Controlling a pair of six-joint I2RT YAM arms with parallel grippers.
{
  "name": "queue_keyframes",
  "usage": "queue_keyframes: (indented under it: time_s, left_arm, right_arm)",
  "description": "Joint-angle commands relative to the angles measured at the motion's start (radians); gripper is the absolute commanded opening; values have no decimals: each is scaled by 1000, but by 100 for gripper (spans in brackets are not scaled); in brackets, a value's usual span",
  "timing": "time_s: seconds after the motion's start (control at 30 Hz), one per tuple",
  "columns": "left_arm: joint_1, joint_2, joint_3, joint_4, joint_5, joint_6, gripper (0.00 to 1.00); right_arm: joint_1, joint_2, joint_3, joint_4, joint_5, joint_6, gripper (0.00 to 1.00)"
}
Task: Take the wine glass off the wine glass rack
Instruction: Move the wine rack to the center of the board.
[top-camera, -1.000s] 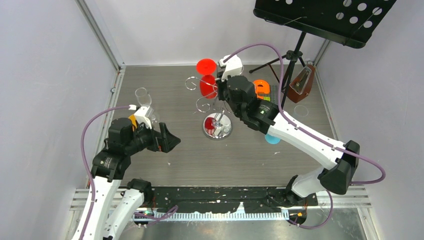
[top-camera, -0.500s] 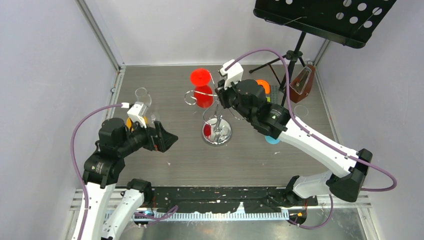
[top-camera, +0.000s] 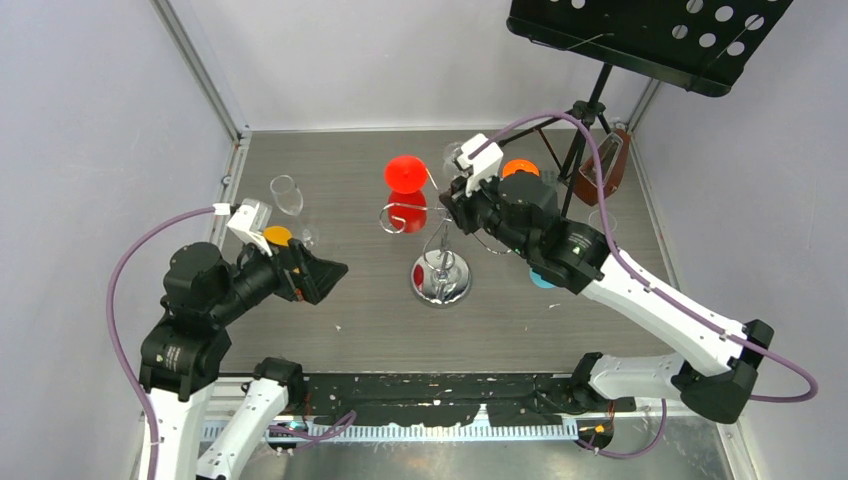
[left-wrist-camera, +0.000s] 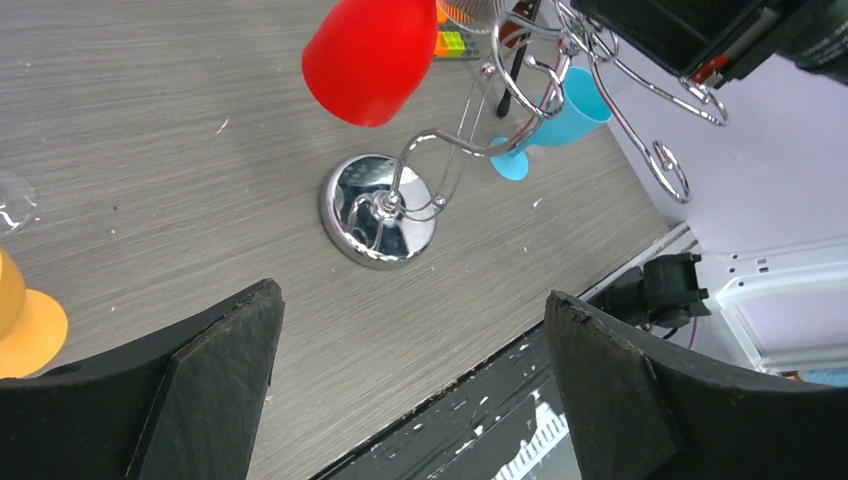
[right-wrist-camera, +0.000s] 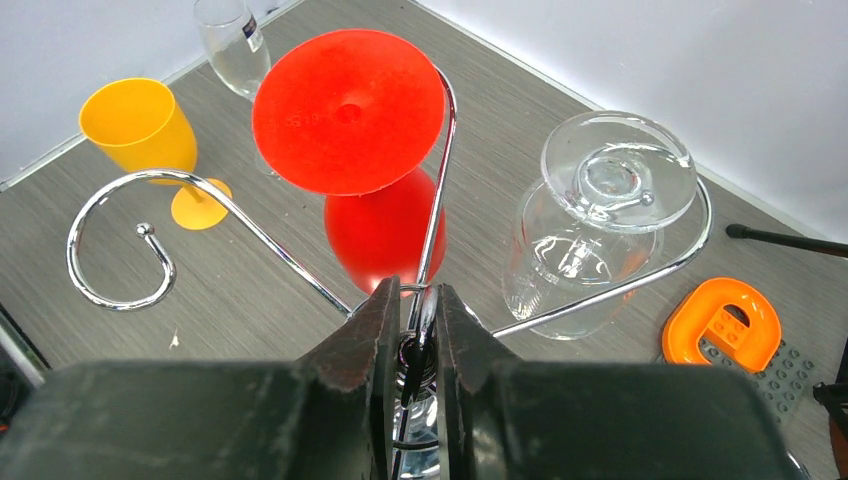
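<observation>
The chrome wine glass rack (top-camera: 440, 278) stands mid-table on its round mirrored base (left-wrist-camera: 378, 210). A red wine glass (top-camera: 407, 173) hangs upside down from one arm, its foot up (right-wrist-camera: 345, 110) and its bowl below (left-wrist-camera: 370, 55). A clear wine glass (right-wrist-camera: 600, 230) hangs from another arm. A third scroll arm (right-wrist-camera: 120, 240) is empty. My right gripper (right-wrist-camera: 412, 315) is shut on the wire loop at the top of the rack's post and sits above the rack (top-camera: 455, 205). My left gripper (top-camera: 325, 272) is open and empty, left of the rack (left-wrist-camera: 415, 370).
A yellow goblet (right-wrist-camera: 140, 125) and a clear glass (top-camera: 286, 193) stand at the left. A blue goblet (left-wrist-camera: 560, 120) stands right of the rack. An orange block (right-wrist-camera: 722, 322) and the black music stand (top-camera: 590, 110) are at the back right. The table's near edge (left-wrist-camera: 500, 330) is close.
The right gripper and the rack have shifted toward the near edge, and the rack has turned. The left arm has risen, still open.
</observation>
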Motion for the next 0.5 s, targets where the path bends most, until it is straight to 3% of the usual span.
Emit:
queue_keyframes:
  time_s: [0.0,0.47]
  left_arm:
    - [4,13,41,40,7,-49,100]
    - [4,153,88,196,53,-139,100]
  right_arm:
    - [6,-110,-6,151,-28,3,6]
    - [6,-103,-13,137,-7,3,14]
